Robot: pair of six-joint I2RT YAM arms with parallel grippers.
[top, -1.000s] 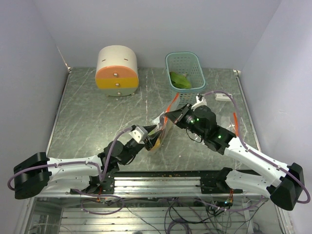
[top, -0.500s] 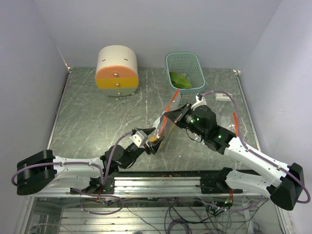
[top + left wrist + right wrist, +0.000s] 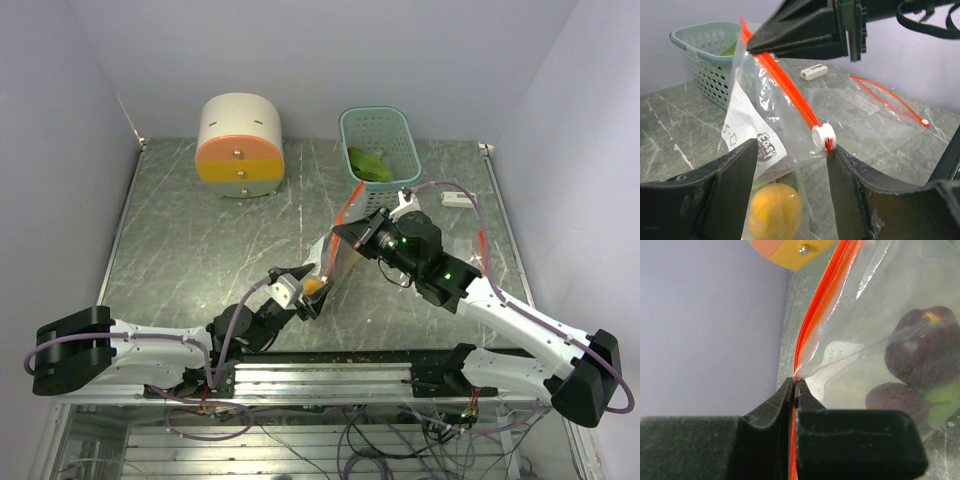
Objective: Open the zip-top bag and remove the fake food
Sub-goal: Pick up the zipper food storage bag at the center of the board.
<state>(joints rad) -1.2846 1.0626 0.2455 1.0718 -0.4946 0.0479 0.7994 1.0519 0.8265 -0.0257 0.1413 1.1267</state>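
Jaws on my right gripper pinch the zip-top bag by its orange seal, hanging it taut so my spread left gripper can reach the white slider; fake food sits inside.

Drawer box at back left; teal basket right of it.

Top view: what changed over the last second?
The left gripper drew back slightly toward the near edge, its fingers open on either side of the bag. The right gripper edged away toward the basket, apparently pulling the bag tauter. Unchanged: the right gripper is clamped on the zip strip, the food is inside the bag, and the basket and drawer box have not moved.
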